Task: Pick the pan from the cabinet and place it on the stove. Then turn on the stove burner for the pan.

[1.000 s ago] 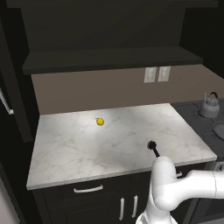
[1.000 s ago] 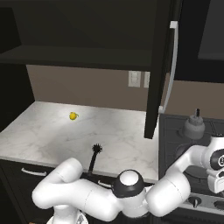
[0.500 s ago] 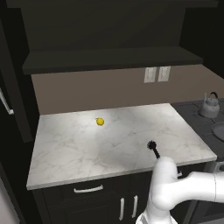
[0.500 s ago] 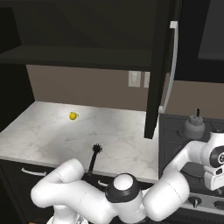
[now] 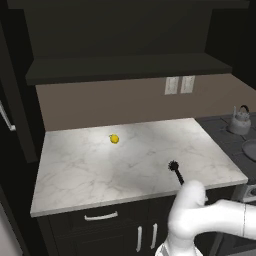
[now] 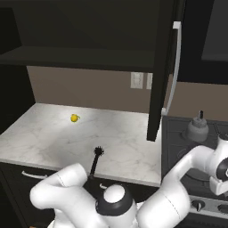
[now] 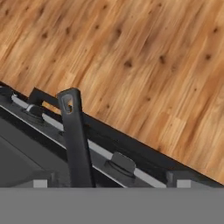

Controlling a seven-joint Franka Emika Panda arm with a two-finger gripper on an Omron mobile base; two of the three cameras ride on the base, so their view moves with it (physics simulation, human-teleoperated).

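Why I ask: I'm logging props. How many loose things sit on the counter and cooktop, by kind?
Yellow fruit: 1
Black brush: 1
Kettle: 1
Pan: 1
Total: 4

Dim, rendered kitchen – soft light pools on the counter (image 5: 100,170).

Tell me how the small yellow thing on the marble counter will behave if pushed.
It would probably roll: the yellow thing looks round and lies free on the smooth marble counter. It is likely light, being small beside the black brush. Soft or firm, I cannot tell.
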